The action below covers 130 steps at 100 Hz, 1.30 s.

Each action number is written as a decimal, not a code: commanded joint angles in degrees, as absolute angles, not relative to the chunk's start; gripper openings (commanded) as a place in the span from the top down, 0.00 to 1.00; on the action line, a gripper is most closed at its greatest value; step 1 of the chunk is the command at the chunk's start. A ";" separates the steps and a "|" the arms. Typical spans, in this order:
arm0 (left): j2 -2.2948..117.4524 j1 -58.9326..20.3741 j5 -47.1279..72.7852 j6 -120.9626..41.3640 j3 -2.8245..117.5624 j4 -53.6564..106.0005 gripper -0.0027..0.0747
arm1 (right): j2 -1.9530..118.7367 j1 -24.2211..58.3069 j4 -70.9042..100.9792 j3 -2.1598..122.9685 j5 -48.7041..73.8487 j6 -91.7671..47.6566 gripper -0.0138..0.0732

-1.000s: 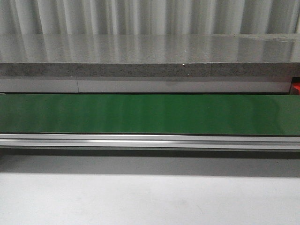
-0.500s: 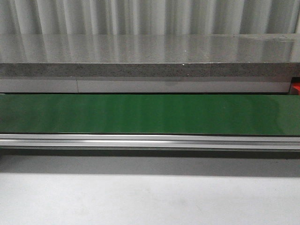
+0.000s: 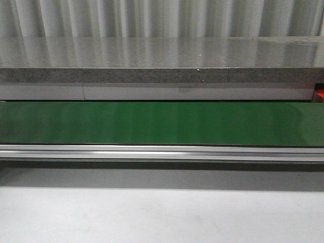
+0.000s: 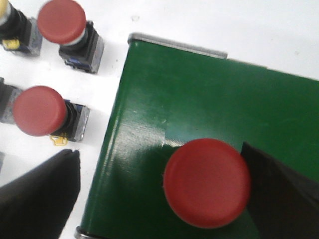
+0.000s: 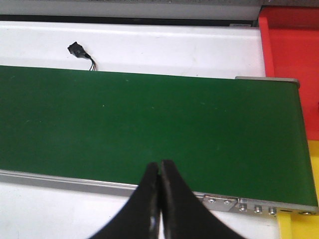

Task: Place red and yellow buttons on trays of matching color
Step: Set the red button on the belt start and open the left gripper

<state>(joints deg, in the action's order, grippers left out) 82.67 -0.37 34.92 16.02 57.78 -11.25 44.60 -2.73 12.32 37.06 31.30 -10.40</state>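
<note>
In the left wrist view a red button (image 4: 207,182) stands on the end of the green belt (image 4: 199,99). My left gripper (image 4: 159,152) is open around it; the button sits close to one finger (image 4: 279,194), and the other finger (image 4: 40,194) is far off over the white table. Two more red buttons (image 4: 61,20) (image 4: 39,110) and the edge of a yellow-capped one (image 4: 5,9) stand on the table beside the belt. My right gripper (image 5: 159,167) is shut and empty over the belt's near rail. A red tray (image 5: 291,40) and a yellow tray (image 5: 311,199) lie past the belt's end.
The front view shows only the green conveyor belt (image 3: 162,124), its metal rail (image 3: 162,152), a grey stone ledge (image 3: 162,61) behind it and a sliver of the red tray (image 3: 320,95). No arm shows there. A small black connector with wires (image 5: 77,50) lies beyond the belt.
</note>
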 commanded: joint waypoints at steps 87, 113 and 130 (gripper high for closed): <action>89.85 25.47 32.75 15.53 59.03 -10.71 0.20 | 44.14 -2.59 12.51 38.40 28.02 -10.91 0.92; 96.49 26.30 31.17 15.53 62.85 -11.83 0.20 | 44.14 -2.59 12.51 38.40 28.02 -10.91 0.92; 98.91 26.82 30.78 15.29 63.84 -12.22 0.20 | 44.14 -2.59 12.51 38.40 28.07 -10.91 0.92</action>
